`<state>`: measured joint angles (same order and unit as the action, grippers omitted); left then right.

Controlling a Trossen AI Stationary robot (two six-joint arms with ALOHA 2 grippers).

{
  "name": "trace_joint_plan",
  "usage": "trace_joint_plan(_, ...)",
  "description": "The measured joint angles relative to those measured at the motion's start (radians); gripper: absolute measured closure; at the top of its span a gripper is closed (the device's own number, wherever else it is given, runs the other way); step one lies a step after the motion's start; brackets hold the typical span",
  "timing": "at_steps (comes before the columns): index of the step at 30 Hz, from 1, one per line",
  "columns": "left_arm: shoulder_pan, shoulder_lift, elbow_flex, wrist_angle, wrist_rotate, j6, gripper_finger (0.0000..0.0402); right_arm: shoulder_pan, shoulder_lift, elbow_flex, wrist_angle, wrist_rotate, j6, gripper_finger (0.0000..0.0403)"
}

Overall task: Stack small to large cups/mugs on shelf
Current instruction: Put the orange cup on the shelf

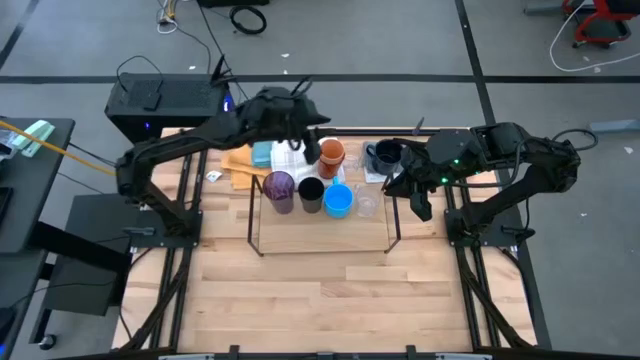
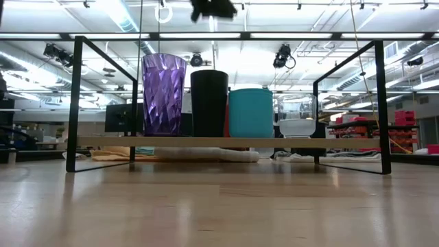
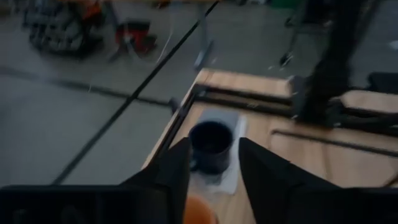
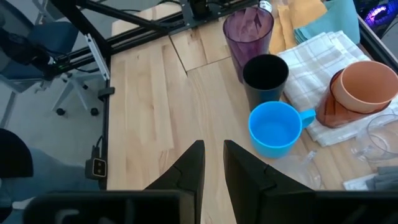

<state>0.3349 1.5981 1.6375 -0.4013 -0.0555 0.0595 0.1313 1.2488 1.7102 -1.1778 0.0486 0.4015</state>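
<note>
Four cups stand in a row along the shelf (image 1: 258, 225): purple cup (image 1: 279, 190), black cup (image 1: 311, 193), blue cup (image 1: 339, 200) and, at the right end, a glass (image 1: 367, 206) that barely shows from above. In the low view the row reads tall to short from purple to glass, so the sizing is already laid out.

Two orange cups (image 1: 331, 153), nested one in the other, sit behind the row on a white towel (image 1: 290, 158). The left gripper (image 1: 312, 139) is moving well above them with its fingers spread and nothing between them. In its wrist view an orange rim (image 3: 200, 211) peeks up between the fingers (image 3: 176, 169), with the navy mug (image 3: 211, 146) farther ahead on its grey cloth (image 3: 231, 163).

The step in hand looks like a reach for the orange pair. To do it well, I would keep the fingers wide, come straight down to the rim, and avoid dragging sideways, since a nudge could tip the stack onto the blue cup.

The right gripper (image 1: 418, 197) waits beyond the shelf's right end, near the navy mug (image 1: 386, 154). Its fingers (image 4: 191, 163) stand close together with a narrow gap, pinching nothing. It should stay clear until the left arm backs away.
</note>
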Motion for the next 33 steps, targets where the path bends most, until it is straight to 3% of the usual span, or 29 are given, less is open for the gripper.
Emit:
trace_joint_plan(4, 0.06, 0.07, 0.0, -0.032, 0.007, -0.089, 0.0213, 0.0, 0.001, 0.0, 0.002, 0.0, 0.01, 0.0336)
trace_joint_plan(9, 0.12, 0.139, -0.001, -0.163, 0.058, -0.313, 0.0184, 0.0, 0.009, 0.0, 0.004, 0.0, 0.026, 0.0336)
trace_joint_plan(14, 0.144, 0.174, -0.002, -0.205, 0.09, -0.42, 0.0185, 0.0, 0.024, 0.0, 0.005, 0.0, 0.026, 0.0336)
trace_joint_plan(20, 0.146, 0.184, -0.001, -0.115, 0.112, -0.523, 0.0194, 0.0, 0.045, -0.001, 0.005, 0.0, 0.025, 0.0336)
trace_joint_plan(23, 0.145, 0.189, 0.0, -0.104, 0.119, -0.534, 0.0195, 0.001, 0.048, -0.001, 0.004, 0.0, 0.026, 0.0336)
trace_joint_plan(33, 0.136, 0.198, -0.001, -0.128, 0.121, -0.356, 0.0172, 0.03, 0.049, -0.001, 0.004, -0.001, 0.065, 0.0336)
